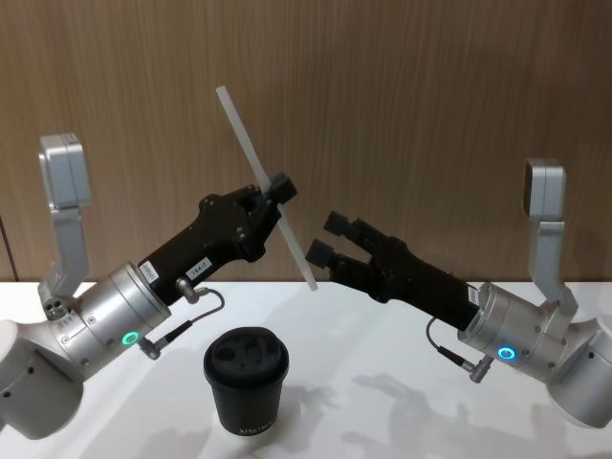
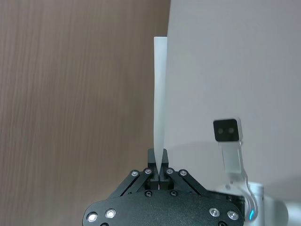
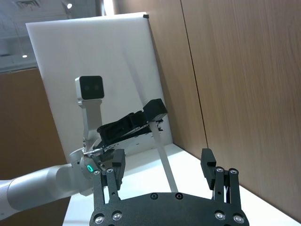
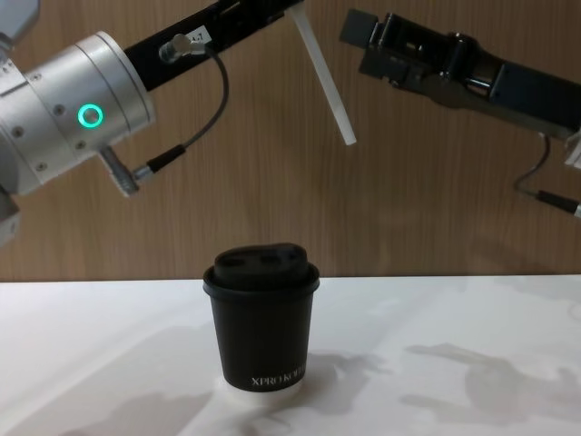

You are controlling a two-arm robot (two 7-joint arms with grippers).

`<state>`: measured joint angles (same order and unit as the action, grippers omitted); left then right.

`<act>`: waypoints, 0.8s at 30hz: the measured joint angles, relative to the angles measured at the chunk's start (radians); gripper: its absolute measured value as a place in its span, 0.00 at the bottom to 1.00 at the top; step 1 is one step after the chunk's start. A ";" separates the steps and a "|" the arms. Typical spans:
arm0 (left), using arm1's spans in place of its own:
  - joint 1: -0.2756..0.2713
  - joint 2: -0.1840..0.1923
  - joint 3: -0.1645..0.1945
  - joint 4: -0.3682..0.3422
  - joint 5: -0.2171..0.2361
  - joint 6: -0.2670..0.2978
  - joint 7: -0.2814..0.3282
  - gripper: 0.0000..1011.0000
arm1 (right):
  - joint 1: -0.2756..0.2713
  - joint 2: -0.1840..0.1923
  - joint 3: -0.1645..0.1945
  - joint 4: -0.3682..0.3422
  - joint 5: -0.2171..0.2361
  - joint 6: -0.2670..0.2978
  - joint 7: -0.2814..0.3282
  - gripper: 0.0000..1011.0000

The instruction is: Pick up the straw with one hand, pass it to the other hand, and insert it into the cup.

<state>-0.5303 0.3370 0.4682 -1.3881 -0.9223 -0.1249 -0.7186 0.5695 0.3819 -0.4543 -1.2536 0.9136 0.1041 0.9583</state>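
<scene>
My left gripper is raised above the table and shut on the straw, a long white tube slanting down to the right. In the left wrist view the straw stands straight out from the closed fingers. My right gripper is open, close to the straw's lower end. In the right wrist view the straw runs through the wide gap between the right fingers, apart from both. The black lidded cup stands on the table below both grippers. The chest view shows the cup under the straw's tip.
The white table stretches around the cup. A wood-panel wall rises behind both arms. A thin dark cable loops under the left wrist.
</scene>
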 joint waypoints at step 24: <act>0.115 0.228 -0.032 -0.280 0.203 0.089 0.166 0.00 | 0.000 0.000 0.000 0.000 0.000 0.000 0.000 0.99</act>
<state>-0.4151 0.5651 0.4357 -1.6684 -0.7190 -0.0364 -0.5521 0.5695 0.3819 -0.4543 -1.2536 0.9136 0.1041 0.9583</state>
